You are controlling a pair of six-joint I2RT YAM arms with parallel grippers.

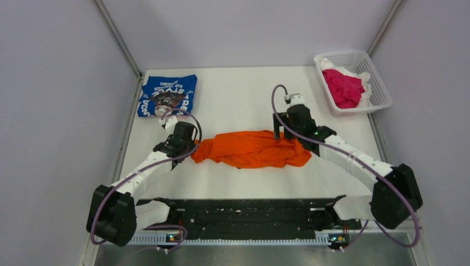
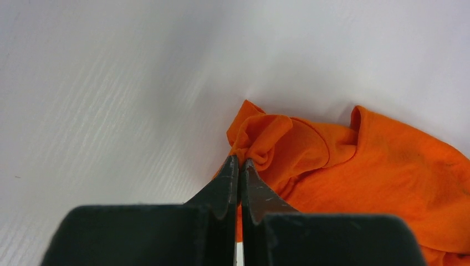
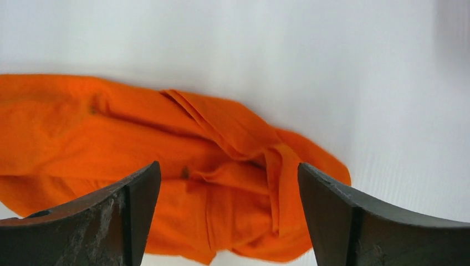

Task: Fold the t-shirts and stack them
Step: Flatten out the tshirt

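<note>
Closest to my left wrist lens, the left claw [image 2: 240, 162] is pinched together on a bunched corner of the orange t-shirt [image 2: 354, 166]. My right claw [image 3: 228, 167] hangs spread wide over the shirt's other end (whether it touches the cloth, I can't tell). From above, that shirt lies crumpled mid-frame on the tabletop [image 1: 238, 94]; the blue t-shirt [image 1: 168, 95] lies flat at upper left.

White arms [image 1: 141, 173], black left gripper [image 2: 239, 160] (cables [image 1: 272, 104] perhaps purple).
</note>
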